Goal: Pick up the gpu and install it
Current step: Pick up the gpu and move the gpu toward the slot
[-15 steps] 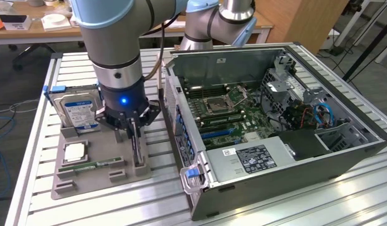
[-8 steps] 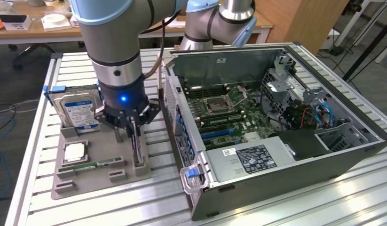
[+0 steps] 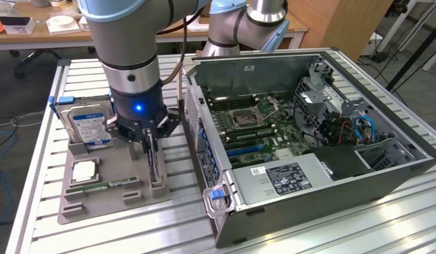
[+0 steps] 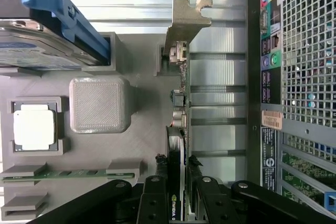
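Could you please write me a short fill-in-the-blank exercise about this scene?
The fingers are closed on the ___.
The hard drive sits in a ___ caddy.
The case lies with its side ___.
On the tray, the cpu lies between the hard drive and the ___ stick.
Missing words: gpu; blue; open; memory.

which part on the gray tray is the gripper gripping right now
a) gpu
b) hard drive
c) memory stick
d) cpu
a: the gripper has its fingers on both sides of the gpu, which stands on edge in its slot of the gray tray.
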{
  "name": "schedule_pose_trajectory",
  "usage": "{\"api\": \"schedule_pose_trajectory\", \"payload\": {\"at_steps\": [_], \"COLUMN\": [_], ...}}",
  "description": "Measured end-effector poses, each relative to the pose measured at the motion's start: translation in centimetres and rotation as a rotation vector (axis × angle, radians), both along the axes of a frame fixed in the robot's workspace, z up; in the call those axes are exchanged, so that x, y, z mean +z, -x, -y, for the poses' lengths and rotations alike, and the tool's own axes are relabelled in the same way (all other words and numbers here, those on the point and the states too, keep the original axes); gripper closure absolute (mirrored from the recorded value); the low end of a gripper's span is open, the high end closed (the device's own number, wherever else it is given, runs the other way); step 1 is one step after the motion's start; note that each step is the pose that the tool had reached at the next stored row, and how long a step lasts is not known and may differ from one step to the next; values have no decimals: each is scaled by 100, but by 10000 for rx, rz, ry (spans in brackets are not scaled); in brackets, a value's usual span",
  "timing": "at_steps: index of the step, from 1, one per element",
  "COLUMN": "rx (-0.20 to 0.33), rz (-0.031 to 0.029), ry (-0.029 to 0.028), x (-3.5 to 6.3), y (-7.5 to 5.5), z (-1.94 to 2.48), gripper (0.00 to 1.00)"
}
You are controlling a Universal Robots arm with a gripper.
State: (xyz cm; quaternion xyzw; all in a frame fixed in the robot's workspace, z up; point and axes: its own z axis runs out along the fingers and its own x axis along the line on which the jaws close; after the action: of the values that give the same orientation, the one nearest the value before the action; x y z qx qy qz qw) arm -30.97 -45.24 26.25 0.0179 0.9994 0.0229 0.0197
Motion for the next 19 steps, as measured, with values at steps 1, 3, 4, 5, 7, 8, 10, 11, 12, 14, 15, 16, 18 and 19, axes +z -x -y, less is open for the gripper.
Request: {"api": "schedule_pose_trajectory", "payload": {"at_steps": [1, 3, 4, 5, 7, 8, 10, 11, 12, 14, 15, 16, 18, 19], "rx": [-1, 0, 0, 0, 0, 0, 0, 0, -1, 0, 0, 0, 0, 0], "rz": [-1, 0, 0, 0, 0, 0, 0, 0, 0, 0, 0, -1, 0, 2], "ry": [0, -1, 0, 0, 0, 0, 0, -1, 0, 0, 0, 0, 0, -2], "x": [7, 19, 26, 32, 45, 52, 64, 71, 78, 92, 98, 104, 115, 116], "y": [0, 0, 0, 0, 0, 0, 0, 0, 0, 0, 0, 0, 0, 0], "z": [0, 0, 0, 0, 0, 0, 0, 0, 0, 0, 0, 0, 0, 0], "gripper": [74, 74, 74, 74, 74, 74, 74, 74, 74, 74, 74, 74, 74, 74]}}
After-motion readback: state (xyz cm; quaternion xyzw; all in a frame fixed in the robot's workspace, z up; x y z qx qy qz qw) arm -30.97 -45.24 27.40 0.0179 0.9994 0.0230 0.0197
